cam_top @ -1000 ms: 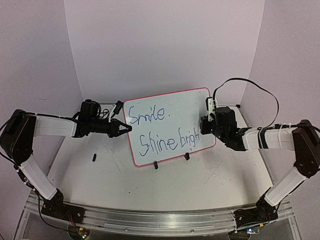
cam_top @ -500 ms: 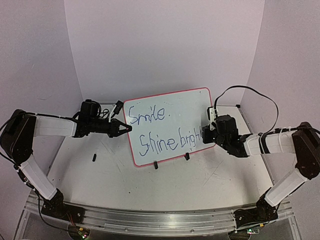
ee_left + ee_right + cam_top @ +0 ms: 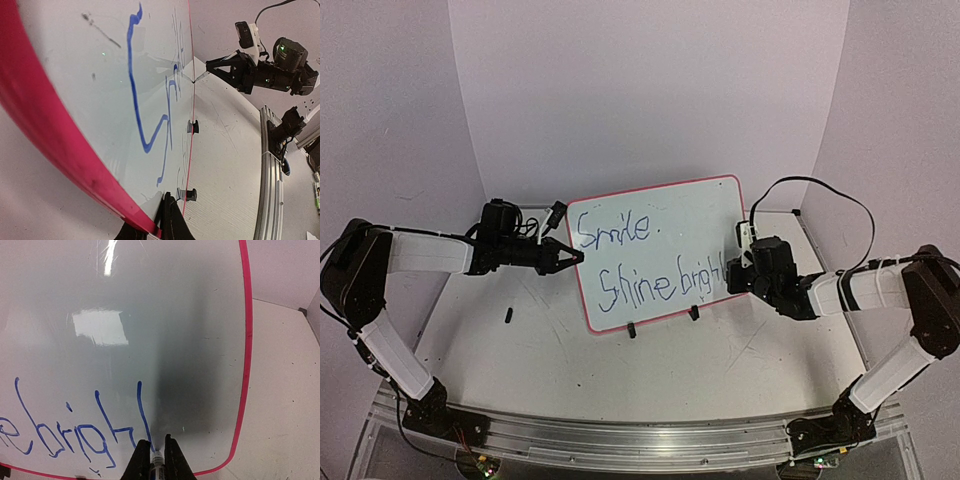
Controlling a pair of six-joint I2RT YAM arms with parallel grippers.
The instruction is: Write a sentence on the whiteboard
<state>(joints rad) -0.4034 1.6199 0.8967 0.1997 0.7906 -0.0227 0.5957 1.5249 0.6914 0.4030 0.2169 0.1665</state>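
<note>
Loose black piece [image 3: 508,316]: slightly farther back than the left clip foot. It lies on the table below the left pincer and well apart from it. It may be the marker's cap, but it is too small to tell.
Clip feet [image 3: 632,331]: these sit low, between the two pincers. They prop the whiteboard [image 3: 670,225] nearly upright, so its face is turned to the arms for writing.
Right pincer [image 3: 730,268]: closed tight on a marker [image 3: 157,460]. The tip presses on the board just ahead of its fingers, at the foot of a tall blue stroke.
Left pincer [image 3: 567,257]: nipped shut on the board's left edge, over the red frame. This probably braces the board against the marker's push.
Whiteboard: spans the gap between the pincers, touching both.
Writing [image 3: 650,285]: "Smile." and "Shine brigh" sit leftward of the right pincer. The last letter looks unfinished.
Change: the right pincer is lower than a second ago, which fits a downstroke. The left pincer and the board have not moved.
</note>
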